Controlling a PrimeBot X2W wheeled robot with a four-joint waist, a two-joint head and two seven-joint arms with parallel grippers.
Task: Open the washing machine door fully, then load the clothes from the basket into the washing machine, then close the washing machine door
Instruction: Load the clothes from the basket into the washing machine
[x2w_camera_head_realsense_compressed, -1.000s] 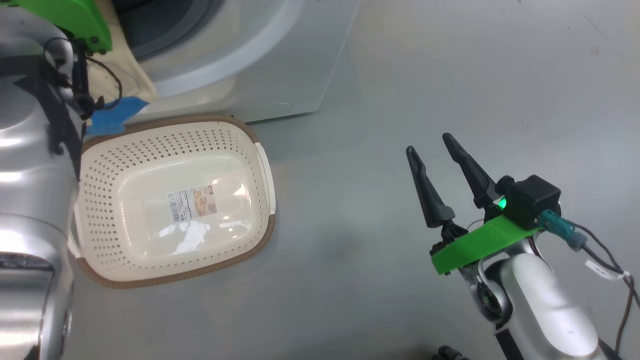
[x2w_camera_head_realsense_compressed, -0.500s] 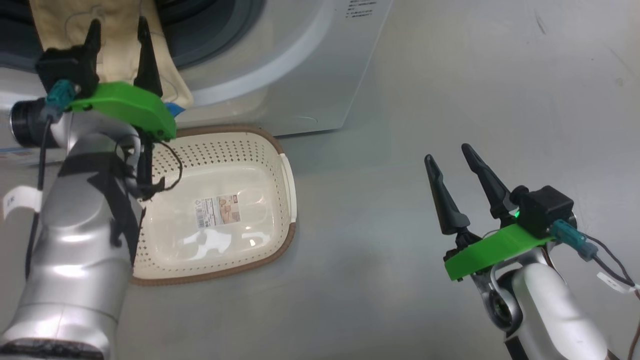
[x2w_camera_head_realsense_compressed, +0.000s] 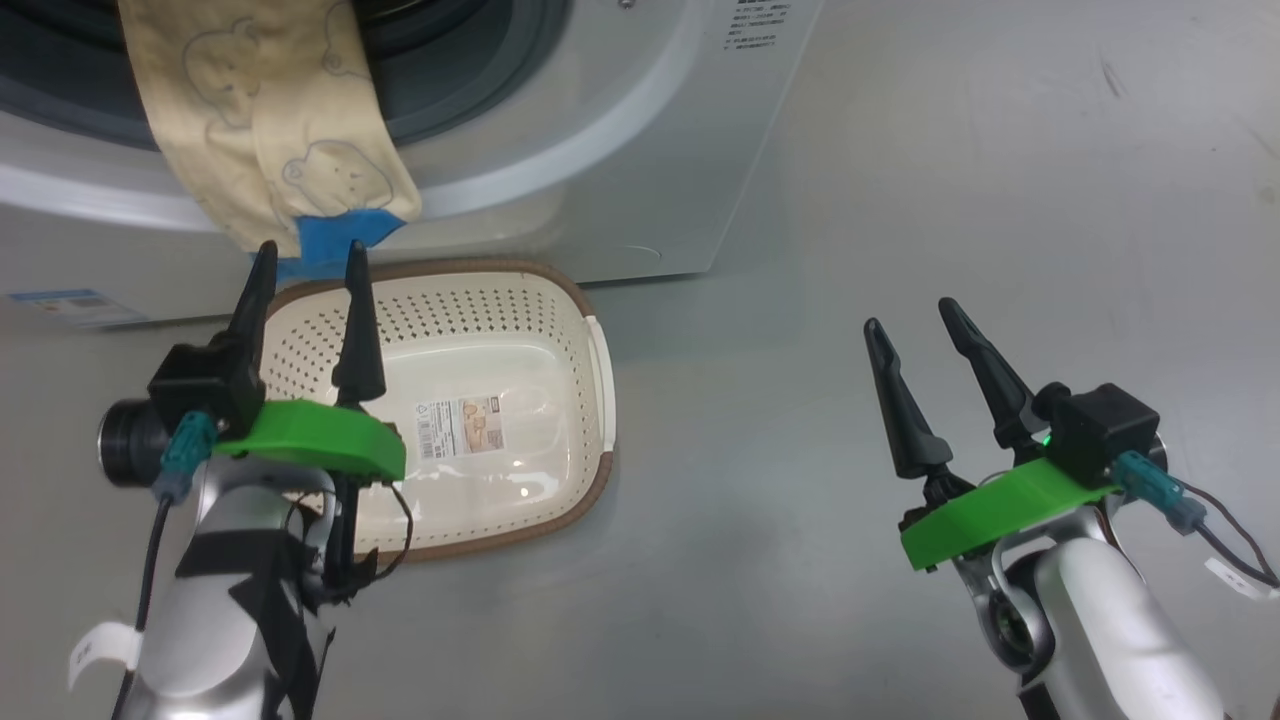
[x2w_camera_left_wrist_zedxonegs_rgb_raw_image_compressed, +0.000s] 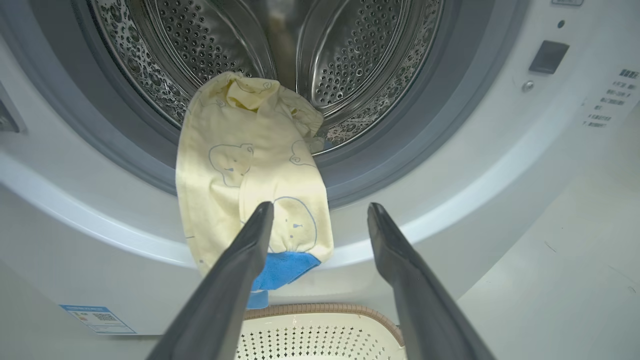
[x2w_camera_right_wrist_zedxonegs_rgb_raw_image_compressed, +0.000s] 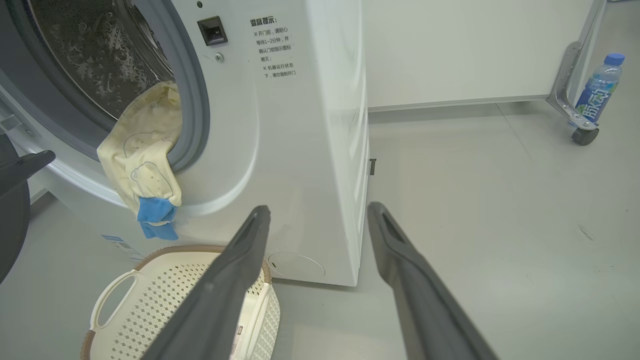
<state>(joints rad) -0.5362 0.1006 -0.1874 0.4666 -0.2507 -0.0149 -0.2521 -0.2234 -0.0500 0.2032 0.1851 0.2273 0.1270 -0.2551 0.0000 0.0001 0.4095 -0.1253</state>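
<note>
- Since the earlier frame, the left gripper (x2w_camera_head_realsense_compressed: 310, 248) had drawn back from the clothes (x2w_camera_head_realsense_compressed: 270, 130); its fingertips stood over the basket (x2w_camera_head_realsense_compressed: 500, 310) rim, just below the blue trim (x2w_camera_head_realsense_compressed: 335, 235).
- 1 pale-yellow garment lay draped over the grey gasket (x2w_camera_left_wrist_zedxonegs_rgb_raw_image_compressed: 400, 150) of the washing machine (x2w_camera_head_realsense_compressed: 650, 150), upper part inside the steel drum (x2w_camera_left_wrist_zedxonegs_rgb_raw_image_compressed: 350, 50), lower part hanging down the front.
- Basket sat on the floor (x2w_camera_head_realsense_compressed: 900, 150) against the machine front, label sticker (x2w_camera_head_realsense_compressed: 460, 425) visible on its bottom.
- Left jaws were spread wide, holding nothing.
- Right gripper (x2w_camera_head_realsense_compressed: 910, 314) hovered over the floor, well apart from the basket, jaws equally wide, holding nothing.
</note>
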